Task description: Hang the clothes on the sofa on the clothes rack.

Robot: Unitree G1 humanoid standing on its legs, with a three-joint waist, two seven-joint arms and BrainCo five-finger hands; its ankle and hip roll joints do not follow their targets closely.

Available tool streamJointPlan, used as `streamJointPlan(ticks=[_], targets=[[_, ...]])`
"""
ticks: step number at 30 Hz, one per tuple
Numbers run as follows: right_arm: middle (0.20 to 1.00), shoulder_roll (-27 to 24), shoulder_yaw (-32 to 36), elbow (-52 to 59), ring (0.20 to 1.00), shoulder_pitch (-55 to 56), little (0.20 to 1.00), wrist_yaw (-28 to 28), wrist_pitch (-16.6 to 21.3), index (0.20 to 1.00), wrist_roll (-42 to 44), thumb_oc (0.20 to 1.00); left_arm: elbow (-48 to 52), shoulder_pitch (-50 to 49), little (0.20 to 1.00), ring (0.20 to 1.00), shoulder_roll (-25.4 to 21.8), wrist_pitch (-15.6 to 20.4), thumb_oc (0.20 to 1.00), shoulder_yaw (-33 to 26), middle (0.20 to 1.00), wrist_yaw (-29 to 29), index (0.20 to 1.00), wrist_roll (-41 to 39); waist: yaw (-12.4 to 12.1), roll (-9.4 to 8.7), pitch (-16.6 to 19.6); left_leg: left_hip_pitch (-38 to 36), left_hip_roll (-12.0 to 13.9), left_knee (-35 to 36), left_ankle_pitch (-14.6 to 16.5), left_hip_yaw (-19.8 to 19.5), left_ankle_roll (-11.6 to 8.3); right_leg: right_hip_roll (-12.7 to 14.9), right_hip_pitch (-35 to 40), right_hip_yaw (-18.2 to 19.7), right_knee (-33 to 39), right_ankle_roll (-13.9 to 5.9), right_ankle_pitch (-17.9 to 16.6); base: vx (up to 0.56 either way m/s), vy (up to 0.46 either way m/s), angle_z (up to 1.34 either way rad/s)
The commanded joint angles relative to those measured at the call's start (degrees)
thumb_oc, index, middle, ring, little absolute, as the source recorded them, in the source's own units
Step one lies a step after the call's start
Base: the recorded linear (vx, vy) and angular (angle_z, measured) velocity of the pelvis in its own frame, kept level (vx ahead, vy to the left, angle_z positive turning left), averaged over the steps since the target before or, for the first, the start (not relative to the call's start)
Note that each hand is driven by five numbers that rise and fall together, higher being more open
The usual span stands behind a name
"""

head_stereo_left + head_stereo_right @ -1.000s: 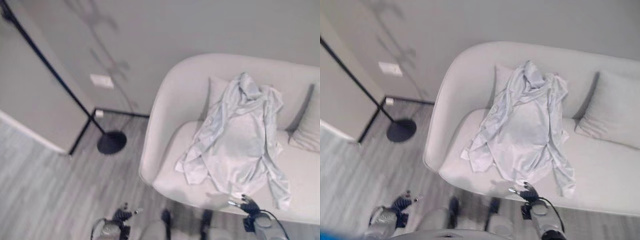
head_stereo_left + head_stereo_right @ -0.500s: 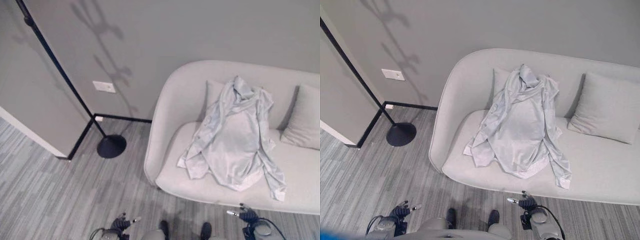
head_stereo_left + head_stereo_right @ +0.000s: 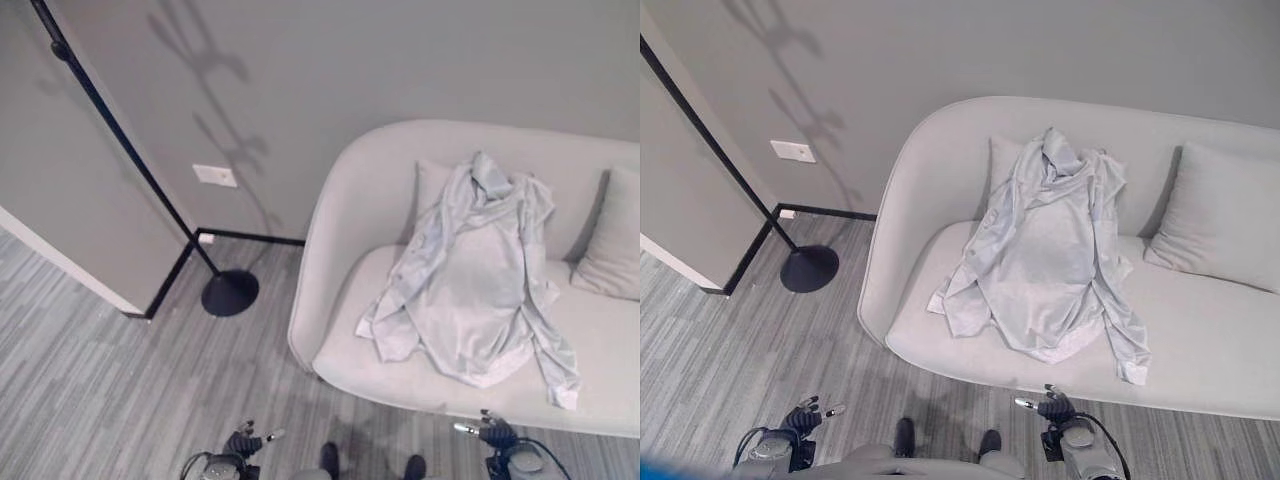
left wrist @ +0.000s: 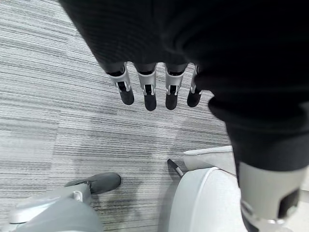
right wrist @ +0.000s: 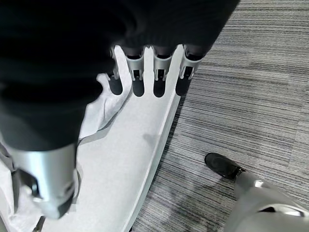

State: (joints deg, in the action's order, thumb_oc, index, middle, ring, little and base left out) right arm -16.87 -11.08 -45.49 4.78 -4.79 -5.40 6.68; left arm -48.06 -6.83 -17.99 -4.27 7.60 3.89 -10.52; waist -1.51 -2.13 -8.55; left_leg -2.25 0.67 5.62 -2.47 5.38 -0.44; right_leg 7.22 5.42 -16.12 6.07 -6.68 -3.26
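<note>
A pale grey long-sleeved garment [image 3: 470, 285] lies spread over the seat and backrest of a light sofa [image 3: 335, 240], partly covering a cushion. The clothes rack's black pole [image 3: 115, 135] slants down to a round black base [image 3: 229, 293] on the floor left of the sofa. My left hand [image 3: 243, 442] hangs low over the carpet, its fingers [image 4: 149, 92] straight and holding nothing. Just in front of the sofa's front edge is my right hand [image 3: 1052, 407], short of the garment. Its fingers [image 5: 161, 79] are straight and empty above the seat edge [image 5: 130, 154].
A second grey cushion [image 3: 1220, 215] leans on the sofa's right side. Behind the rack stands a grey wall with a white socket plate [image 3: 215, 175] and a black skirting strip [image 3: 250, 237]. A wall corner [image 3: 60, 260] juts out at left. Grey striped carpet [image 3: 120, 390] covers the floor.
The whole picture has shifted and steadied, so the camera moved. The garment, sofa and rack lie as before. Both hands stay low and empty.
</note>
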Motion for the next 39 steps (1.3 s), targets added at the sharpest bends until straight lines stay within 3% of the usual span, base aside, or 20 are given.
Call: streamJointPlan(ticks=[1,8,11,13,15,16,17,18,19,20,22,23,25,26,29,30,31,33,36,39], targets=[[1.000,-2.7,1.3,1.0,1.000,-2.9,1.000,-1.0,1.3,1.000,-0.9,1.000,-2.1,4.2,1.000,1.000,0.5,1.1,1.000,2.1,1.000,0.4,1.000,-0.9,-0.3,2.53,-1.5,-3.3,2.0,-0.6,3.9,-0.4,-3.51,-1.0,0.7,-1.3,-1.1,-3.43,2.7,0.00,0.000,0.00],[1.000,-3.1,0.9,1.2,1.000,-3.3,1.000,-0.7,1.1,1.000,-1.6,1.000,-1.2,3.2,1.000,1.000,0.5,1.0,1.000,1.7,1.000,0.3,1.000,-1.7,-0.7,2.69,-2.3,-3.3,1.1,-0.6,4.6,-1.4,-2.53,-0.4,0.0,-0.8,-1.7,-3.75,1.1,-0.02,0.015,-0.01],[1.000,-3.3,0.9,1.7,1.000,-4.0,1.000,-0.8,0.8,1.000,-1.8,1.000,0.0,3.2,1.000,1.000,-0.3,0.8,1.000,1.6,1.000,0.5,1.000,-2.1,-1.2,2.95,-3.4,-2.2,1.0,-0.6,4.4,-1.1,-1.52,0.5,-4.6,-0.5,-9.0,-3.74,2.8,-0.12,0.068,-0.12],[1.000,-3.3,1.1,2.5,1.000,-5.3,1.000,-0.9,0.5,1.000,-1.8,1.000,0.6,3.6,1.000,1.000,-1.5,0.7,1.000,1.0,1.000,0.7,1.000,-2.3,-1.2,3.50,-5.3,-1.4,1.8,-0.6,4.2,-0.2,-0.75,2.2,-10.5,-1.2,-18.7,-5.14,3.5,-0.18,0.061,-0.33],[1.000,-3.2,1.5,2.8,1.000,-5.4,1.000,-1.0,0.5,1.000,-1.7,1.000,1.0,3.5,1.000,1.000,-1.8,0.6,1.000,0.8,1.000,0.7,1.000,-2.2,-1.4,3.49,-5.3,-1.2,2.1,-0.6,4.3,0.2,-0.75,3.6,-11.2,-2.1,-20.2,-5.75,3.4,-0.02,-0.077,-0.46],[1.000,-3.1,2.3,2.7,1.000,-5.4,1.000,-1.0,0.6,1.000,-1.5,1.000,2.1,3.0,1.000,1.000,-2.3,0.5,1.000,0.4,1.000,0.7,1.000,-2.6,-2.0,3.46,-4.9,-1.1,3.3,-0.6,4.3,0.9,-1.22,7.3,-9.3,-4.4,-18.3,-5.07,2.8,0.03,-0.122,-0.27],[1.000,-3.1,2.3,2.7,1.000,-5.4,1.000,-1.0,0.6,1.000,-1.6,1.000,2.2,3.0,1.000,1.000,-2.3,0.5,1.000,0.4,1.000,0.7,1.000,-2.6,-1.9,3.48,-5.1,-1.3,3.3,-0.6,4.3,0.8,-1.24,7.3,-8.9,-4.5,-18.2,-5.09,2.8,0.05,-0.302,-0.17],[1.000,-3.2,3.0,2.4,1.000,-5.3,1.000,-0.9,0.5,1.000,-1.8,1.000,2.0,2.9,1.000,1.000,-2.3,0.7,1.000,-0.1,1.000,0.7,1.000,-3.0,-2.4,3.30,-4.4,-1.0,4.8,-0.6,4.3,1.5,-2.06,11.8,-7.3,-6.2,-15.5,-5.16,-0.2,0.02,-0.177,-0.13],[1.000,-3.1,3.1,2.4,1.000,-5.3,1.000,-0.9,0.5,1.000,-1.8,1.000,2.0,2.9,1.000,1.000,-2.3,0.7,1.000,-0.1,1.000,0.7,1.000,-3.0,-2.3,3.32,-4.5,-1.1,4.8,-0.6,4.3,1.5,-2.05,11.8,-7.0,-6.3,-15.3,-5.21,-0.3,0.07,-0.426,-0.20],[1.000,-3.2,3.5,2.3,1.000,-5.4,1.000,-0.9,0.3,1.000,-1.9,1.000,2.4,2.6,1.000,1.000,-2.5,0.8,1.000,-0.3,1.000,0.9,1.000,-3.2,-2.5,2.65,-3.7,-0.6,6.2,-0.7,4.4,1.8,-3.25,16.2,-7.4,-5.5,-11.9,-6.69,-6.2,0.05,-0.245,-0.28],[1.000,-3.2,3.6,2.2,1.000,-5.4,1.000,-0.7,0.0,1.000,-1.9,1.000,2.4,2.4,1.000,1.000,-2.5,0.8,1.000,-0.2,1.000,1.1,1.000,-3.0,-2.2,2.24,-3.3,-0.8,6.8,-0.6,4.6,1.9,-3.99,17.2,-7.7,-3.7,-9.7,-7.27,-8.4,0.10,-0.380,-0.35],[1.000,-3.3,3.5,2.2,1.000,-5.3,1.000,-0.6,-0.2,1.000,-2.0,1.000,2.2,2.2,1.000,1.000,-2.7,1.0,1.000,-0.3,1.000,1.3,1.000,-3.0,-2.0,1.74,-2.9,-1.2,8.7,-0.6,4.5,2.6,-5.80,17.4,-9.1,0.2,-6.9,-8.32,-12.1,0.14,-0.556,-0.29],[1.000,-3.2,3.5,2.6,1.000,-5.1,1.000,-0.5,-0.4,1.000,-2.2,1.000,2.0,2.6,1.000,1.000,-3.0,0.9,1.000,-0.1,1.000,1.2,1.000,-2.6,-2.1,1.24,-2.7,-1.2,9.5,-0.6,4.4,2.7,-6.99,16.3,-8.3,-0.4,-4.4,-8.32,-10.3,0.09,-0.465,-0.16],[1.000,-3.0,3.2,2.0,1.000,-5.5,1.000,-0.5,-0.1,1.000,-2.0,1.000,1.5,3.1,1.000,1.000,-2.8,1.1,1.000,-0.2,1.000,1.3,1.000,-2.6,-2.2,0.88,-2.5,-0.5,12.2,-0.6,2.8,2.7,-9.39,13.8,-7.9,-1.5,-2.8,-8.32,-8.7,0.06,-0.502,-0.05],[1.000,-3.3,3.1,3.0,1.000,-5.0,1.000,-0.4,0.2,1.000,-2.0,1.000,2.7,3.2,1.000,1.000,-2.4,1.3,1.000,-0.6,1.000,1.8,1.000,-4.4,-1.7,1.44,-2.4,0.1,15.6,-0.6,1.0,2.3,-10.96,10.5,-7.0,-2.2,-2.0,-8.32,-5.5,0.06,-0.395,0.13],[1.000,-4.2,3.1,2.4,1.000,-5.1,1.000,-0.9,0.6,1.000,-1.4,1.000,3.5,3.7,1.000,1.000,-1.4,1.6,1.000,0.1,1.000,2.0,1.000,-5.4,-0.9,2.37,-2.6,1.5,16.8,-0.6,-1.6,1.2,-11.19,7.8,-5.7,-3.4,-1.1,-8.01,-3.2,0.07,-0.353,-0.13],[1.000,-4.2,3.1,2.4,1.000,-5.1,1.000,-0.9,0.6,1.000,-1.4,1.000,3.5,3.7,1.000,1.000,-1.4,1.6,1.000,0.1,1.000,2.0,1.000,-5.4,-0.9,2.38,-2.6,1.5,16.8,-0.6,-1.6,1.1,-11.20,7.8,-5.7,-3.5,-1.1,-8.00,-3.2,0.05,-0.413,-0.25],[1.000,-5.5,3.9,1.8,1.000,-4.2,1.000,-1.2,1.0,1.000,-1.0,1.000,3.8,4.5,1.000,1.000,-0.5,1.9,1.000,0.3,1.000,1.5,1.000,-5.5,-0.6,3.94,-2.7,2.4,19.0,-0.6,-7.7,0.7,-12.31,3.9,-4.1,-5.0,-1.1,-6.20,-0.4,0.02,-0.323,0.05],[1.000,-6.0,4.0,1.9,1.000,-3.7,1.000,-1.2,1.1,1.000,-0.9,1.000,3.8,4.8,1.000,1.000,0.1,1.9,1.000,-0.1,1.000,1.4,1.000,-5.8,0.0,4.29,-2.9,2.6,19.3,-0.6,-10.2,2.4,-11.55,2.4,-3.1,-6.0,-1.1,-4.84,1.1,0.01,-0.151,0.11],[1.000,-6.4,3.6,2.0,1.000,-4.0,1.000,-1.0,1.2,1.000,-0.9,1.000,4.3,4.8,1.000,1.000,0.2,2.0,1.000,-0.6,1.000,1.8,1.000,-6.6,-0.7,3.87,-3.6,2.6,16.9,-2.0,-8.4,0.4,-10.02,1.8,-3.0,-5.4,-1.1,-4.16,1.5,0.01,-0.177,0.14]])
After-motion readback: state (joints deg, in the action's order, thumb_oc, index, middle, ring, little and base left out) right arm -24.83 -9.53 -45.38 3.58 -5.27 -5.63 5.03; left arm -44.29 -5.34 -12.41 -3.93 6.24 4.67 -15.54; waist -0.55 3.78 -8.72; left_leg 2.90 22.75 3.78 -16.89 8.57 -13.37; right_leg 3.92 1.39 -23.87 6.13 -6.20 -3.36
